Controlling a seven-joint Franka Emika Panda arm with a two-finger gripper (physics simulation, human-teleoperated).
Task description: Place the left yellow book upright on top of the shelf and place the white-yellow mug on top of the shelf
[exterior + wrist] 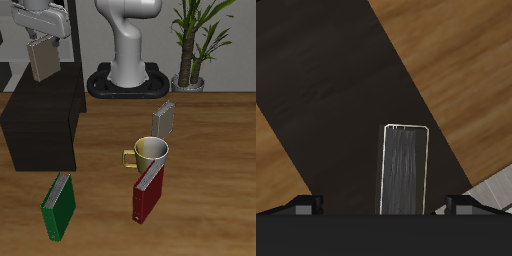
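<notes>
Left yellow book (403, 170) between jaws above shelf (346, 110).

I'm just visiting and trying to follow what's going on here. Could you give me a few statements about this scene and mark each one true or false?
1. The jaws of the gripper hold the left yellow book in the air above the shelf. True.
2. The white-yellow mug already stands on the shelf. False: it stands on the wooden table, between the grey speckled book and the dark red book.
3. A green book stands on the table in front of the shelf. True.
4. The dark red book lies flat on the table. False: it stands upright.
5. The held book rests on the shelf top. False: the exterior view shows a gap beneath it.
</notes>
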